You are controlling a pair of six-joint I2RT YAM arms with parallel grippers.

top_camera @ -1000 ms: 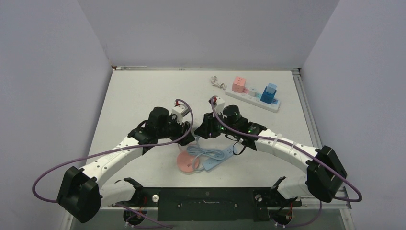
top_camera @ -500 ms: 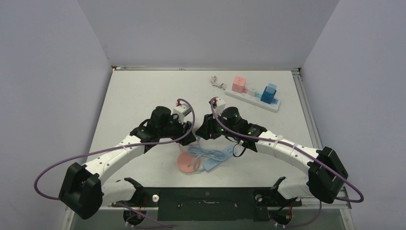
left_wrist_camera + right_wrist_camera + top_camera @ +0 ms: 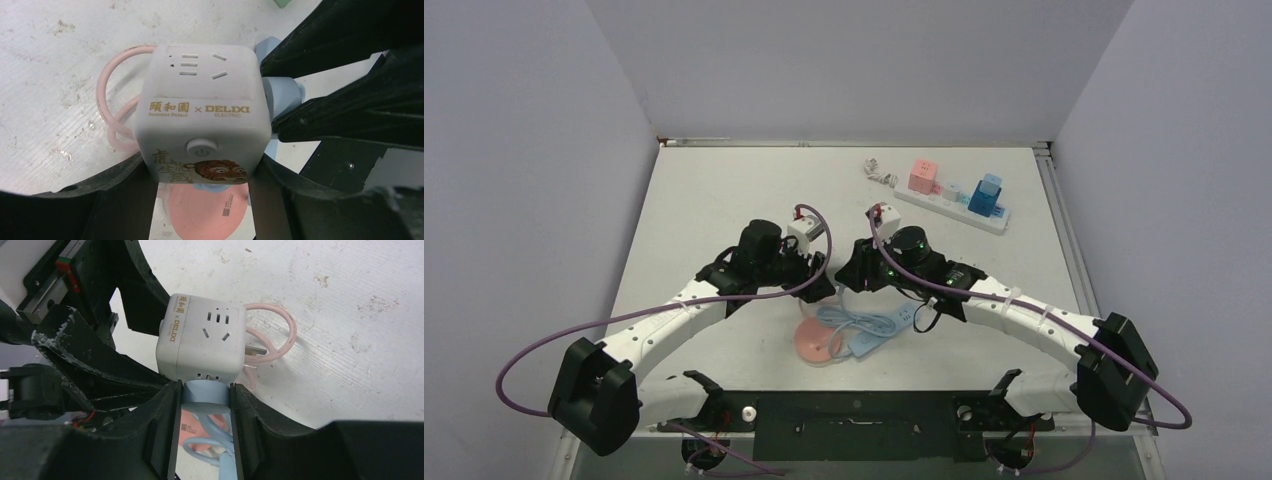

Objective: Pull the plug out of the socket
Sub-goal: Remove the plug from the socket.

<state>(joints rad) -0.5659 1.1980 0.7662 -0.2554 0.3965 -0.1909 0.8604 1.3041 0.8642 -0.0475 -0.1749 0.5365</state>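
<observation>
A white cube socket [image 3: 202, 115] with a tiger print is clamped between the fingers of my left gripper [image 3: 202, 187]. A light blue round plug [image 3: 206, 392] is seated in one face of the cube [image 3: 202, 340]. My right gripper [image 3: 206, 407] is shut on that plug, with a finger on each side. In the top view the two grippers, left [image 3: 816, 282] and right [image 3: 852, 280], meet at the table's middle and hide the cube. The plug's blue cable [image 3: 869, 325] trails toward the near edge.
A pink disc [image 3: 816, 342] lies under the blue cable, and the disc's pink cord [image 3: 280, 335] loops beside it. A white power strip [image 3: 954, 205] with a pink block [image 3: 923, 177] and a blue block [image 3: 987, 195] lies at the back right.
Both wrists have shifted slightly, the right arm a little toward the near right. Both grips are unchanged and the plug still sits in the cube.
</observation>
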